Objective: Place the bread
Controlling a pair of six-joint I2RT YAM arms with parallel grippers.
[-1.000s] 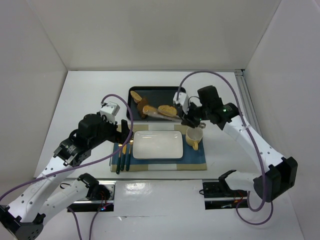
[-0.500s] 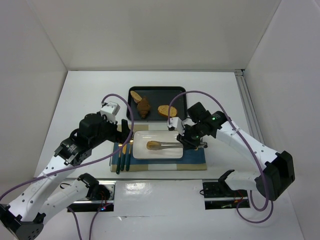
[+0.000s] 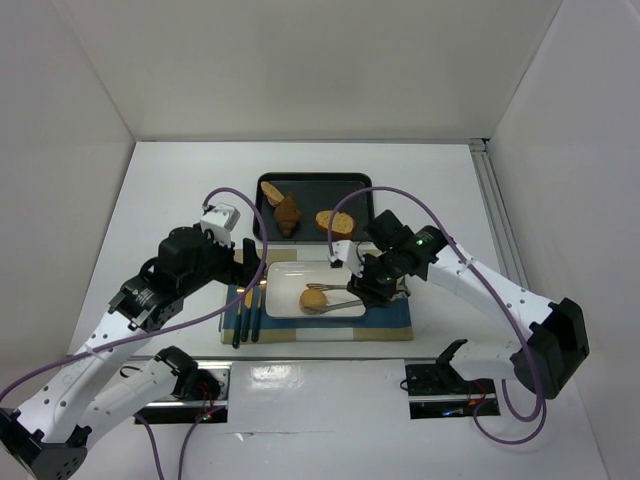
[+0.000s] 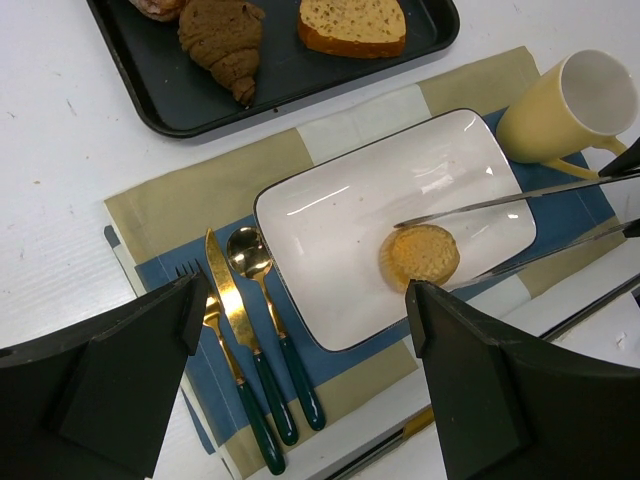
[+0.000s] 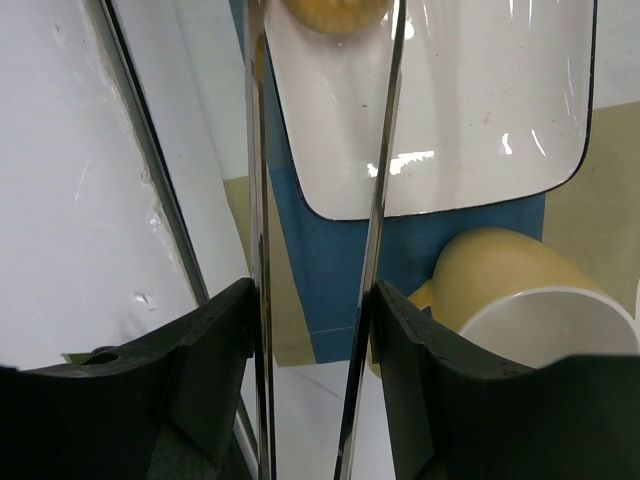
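The small round golden-brown bread (image 3: 314, 299) lies on the white rectangular ceramic plate (image 3: 285, 275), toward its 6 o'clock edge in the top view. The right hand (image 3: 362, 288) pinches thin metal tongs (image 4: 500, 197), whose arms are parted either side of the bread. The left hand (image 4: 305, 305) stands spread.

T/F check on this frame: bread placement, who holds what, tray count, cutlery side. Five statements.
1. The bread lies on the white plate. True.
2. The left gripper grips the knife. False: it is open and empty.
3. The right gripper holds the tongs. True.
4. The tray holds one piece. False: three pieces lie in it.
5. The cutlery lies on the cup's side of the plate. False: the cup is at the opposite end.
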